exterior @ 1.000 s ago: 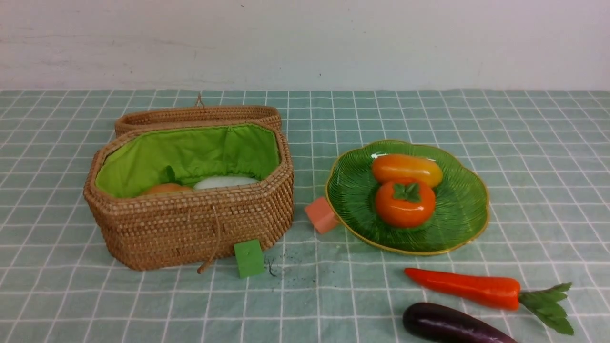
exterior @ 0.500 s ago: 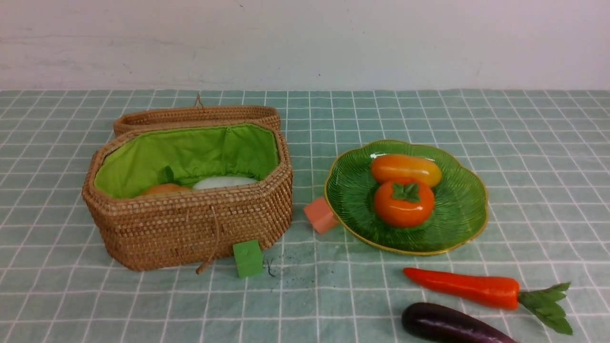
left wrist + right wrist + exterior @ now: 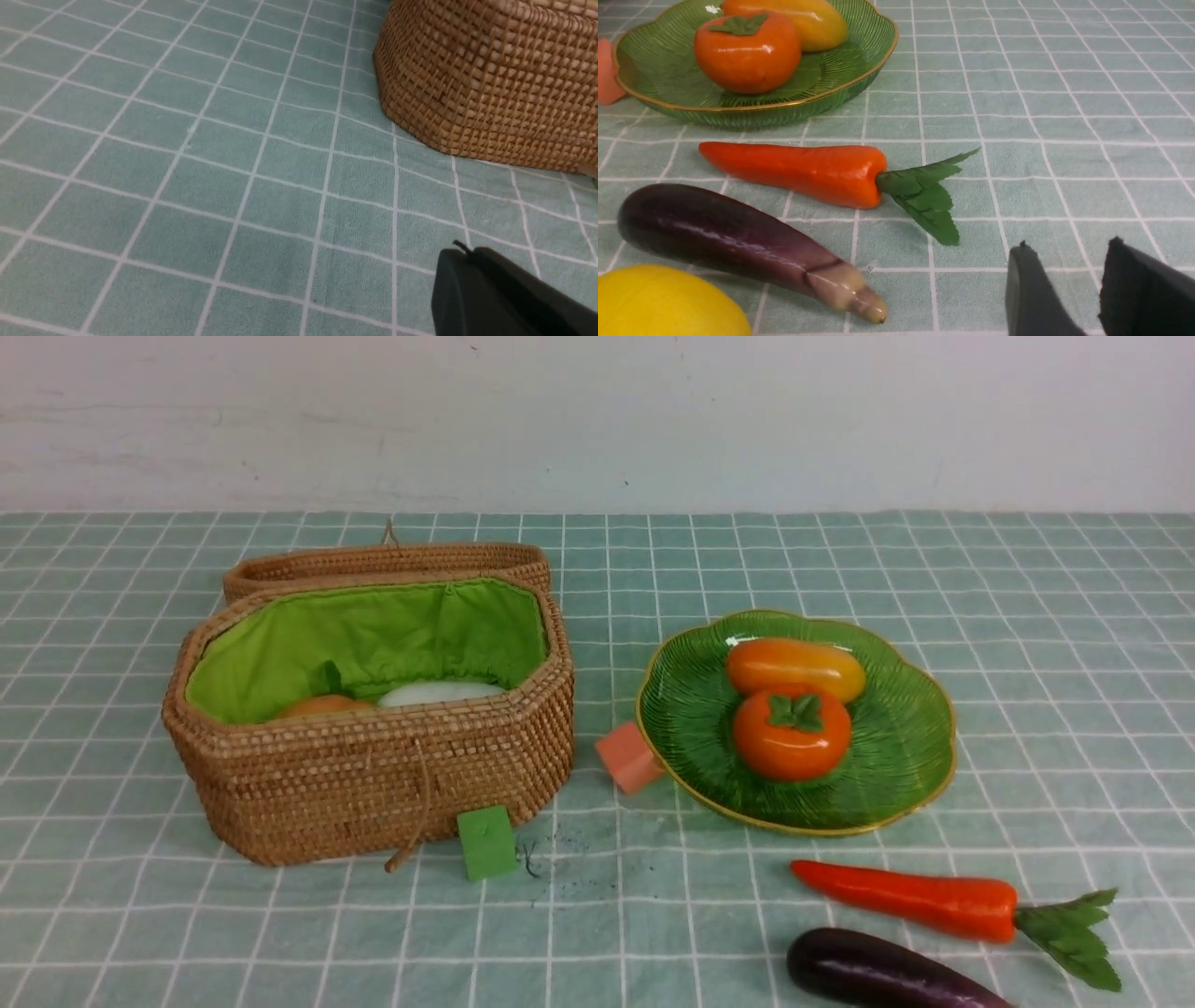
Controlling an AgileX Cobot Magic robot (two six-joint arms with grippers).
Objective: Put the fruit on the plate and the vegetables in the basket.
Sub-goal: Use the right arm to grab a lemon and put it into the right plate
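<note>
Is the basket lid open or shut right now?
Open. The lid lies folded back behind the basket, leaving the green lining exposed in the front view.

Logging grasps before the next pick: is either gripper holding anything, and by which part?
Nothing visibly held. The right gripper is open and empty; the left gripper shows only its tip, also empty.

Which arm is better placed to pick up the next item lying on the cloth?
Right. Its wrist camera shows the carrot, eggplant and lemon lying close before its jaws, which stand apart and empty. The left wrist view shows only the basket wall and cloth.
</note>
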